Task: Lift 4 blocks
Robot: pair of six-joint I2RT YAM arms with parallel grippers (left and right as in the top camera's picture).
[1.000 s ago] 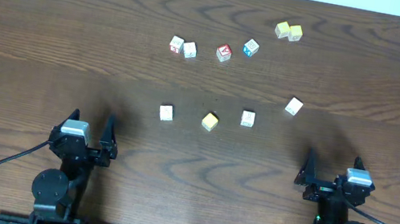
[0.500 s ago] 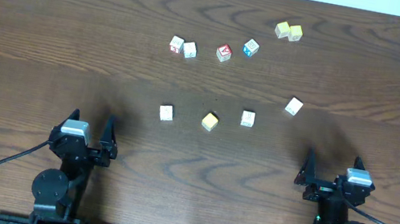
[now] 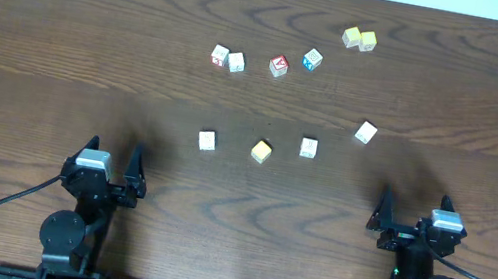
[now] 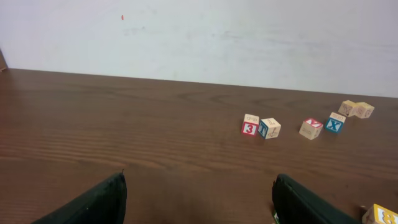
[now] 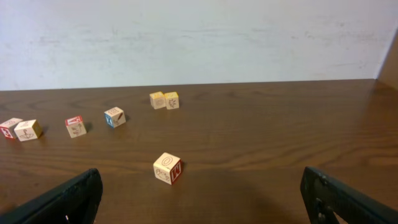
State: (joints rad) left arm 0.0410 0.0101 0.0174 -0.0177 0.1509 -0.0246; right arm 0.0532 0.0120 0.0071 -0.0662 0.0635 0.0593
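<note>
Both arms sit at the near edge of the dark wood-grain worktop (image 3: pixel 43 34). The left fingers (image 3: pixel 134 169) and right fingers (image 3: pixel 383 213) are spread wide and hold nothing. Between them we count the four small wooden letter cubes of the task, all resting on the worktop in a loose arc and none yet lifted. They are a white-topped wooden cube (image 3: pixel 207 140), a yellow-topped wooden cube (image 3: pixel 261 151), a second white-topped cube (image 3: pixel 308 148) and a third white-topped cube (image 3: pixel 366 132), which is turned cornerwise.

The first cube lies at about 2 o'clock from the left fingers. The cornerwise one lies at about 11 o'clock from the right fingers.

Being cubes, they have no long axis, so we judge that only the turn of their faces matters for a grip. The left arm looks nearer the first two and the right arm nearer the others.

Farther back, toward 12 o'clock, a red-faced cube (image 3: pixel 279 65), a blue-faced cube (image 3: pixel 312 60) and a pale yellow-green pair (image 3: pixel 359 39) are not part of the job.
</note>
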